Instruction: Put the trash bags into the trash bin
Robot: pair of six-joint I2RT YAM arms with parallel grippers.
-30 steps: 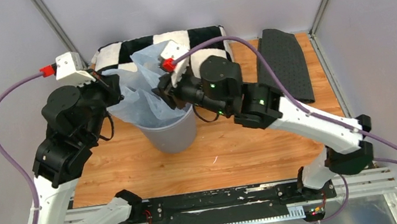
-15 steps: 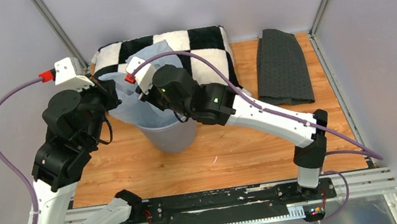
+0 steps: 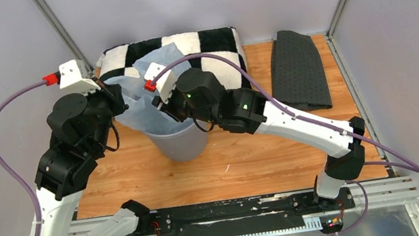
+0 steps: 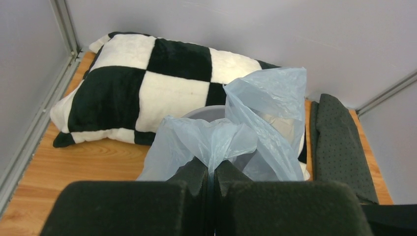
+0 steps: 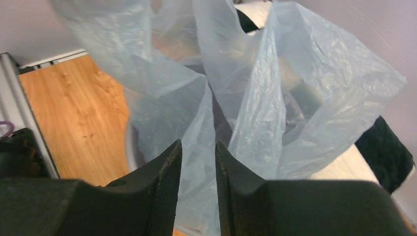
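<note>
The pale blue trash bag (image 3: pixel 141 103) hangs with its lower part inside the grey trash bin (image 3: pixel 184 143) and its upper part standing up above the rim. My left gripper (image 3: pixel 120 100) is shut on the bag's left edge; in the left wrist view the film bunches out from between the closed jaws (image 4: pixel 212 164), with the bag (image 4: pixel 268 98) and the bin rim (image 4: pixel 204 112) beyond. My right gripper (image 3: pixel 162 103) is over the bin's mouth. In the right wrist view its jaws (image 5: pixel 198 147) stand slightly apart with the bag (image 5: pixel 295 73) behind the gap, nothing pinched. The bin rim (image 5: pixel 129 142) shows at the left.
A black-and-white checkered pillow (image 3: pixel 208 40) lies right behind the bin against the back wall. A dark grey textured mat (image 3: pixel 298 67) lies at the back right. Cage posts stand at both back corners. The wooden table (image 3: pixel 250 156) extends in front of the bin.
My right arm swung left over the bin, then lowered a little. The bag's upper part shifted with it. The left gripper has kept its hold in place.
</note>
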